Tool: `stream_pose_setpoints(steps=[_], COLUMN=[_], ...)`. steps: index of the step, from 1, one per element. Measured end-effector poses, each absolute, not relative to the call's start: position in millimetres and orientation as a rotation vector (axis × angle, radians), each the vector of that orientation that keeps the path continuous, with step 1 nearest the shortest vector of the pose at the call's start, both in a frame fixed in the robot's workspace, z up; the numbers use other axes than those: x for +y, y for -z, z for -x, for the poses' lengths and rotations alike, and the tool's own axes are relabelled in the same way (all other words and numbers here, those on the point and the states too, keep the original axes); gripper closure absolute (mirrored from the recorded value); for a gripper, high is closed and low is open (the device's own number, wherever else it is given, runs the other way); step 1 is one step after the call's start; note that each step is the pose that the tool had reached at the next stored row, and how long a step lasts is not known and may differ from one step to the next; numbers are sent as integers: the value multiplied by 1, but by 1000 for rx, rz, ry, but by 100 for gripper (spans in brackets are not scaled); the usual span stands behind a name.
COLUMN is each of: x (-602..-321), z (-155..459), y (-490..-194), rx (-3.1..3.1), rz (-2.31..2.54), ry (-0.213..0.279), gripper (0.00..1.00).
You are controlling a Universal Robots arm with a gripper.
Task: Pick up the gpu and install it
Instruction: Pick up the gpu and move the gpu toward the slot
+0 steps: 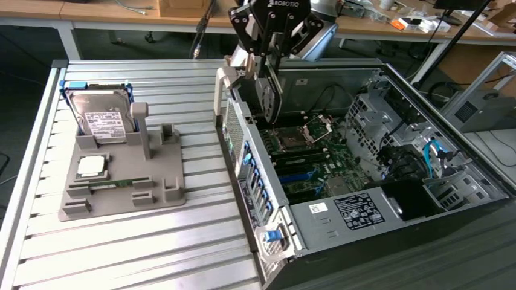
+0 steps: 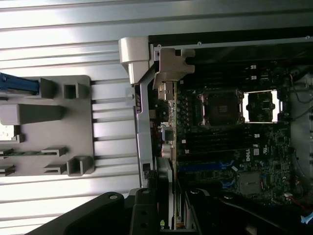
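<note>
Over the open computer case [image 1: 322, 75], at its rear wall, the tool [image 1: 269, 60] pinches the gpu [image 1: 267, 99] upright. 1 hard drive [image 1: 101, 118] stands well outside that case.

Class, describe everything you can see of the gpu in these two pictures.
The gpu is a thin, flat, dark card, held on edge and upright, clamped at its top by the gripper. It hangs over the open computer case, near its rear wall, above the motherboard. It does not touch a slot.
</note>
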State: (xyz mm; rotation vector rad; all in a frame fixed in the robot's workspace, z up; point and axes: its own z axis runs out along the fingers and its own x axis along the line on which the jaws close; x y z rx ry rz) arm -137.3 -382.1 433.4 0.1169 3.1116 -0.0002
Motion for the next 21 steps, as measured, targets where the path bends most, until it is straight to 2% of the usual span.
stream_pose_setpoints(steps=[21], x=[-383], z=[120], y=[-433], rx=[3112], rz=[-117], ry=[0], gripper=[73])
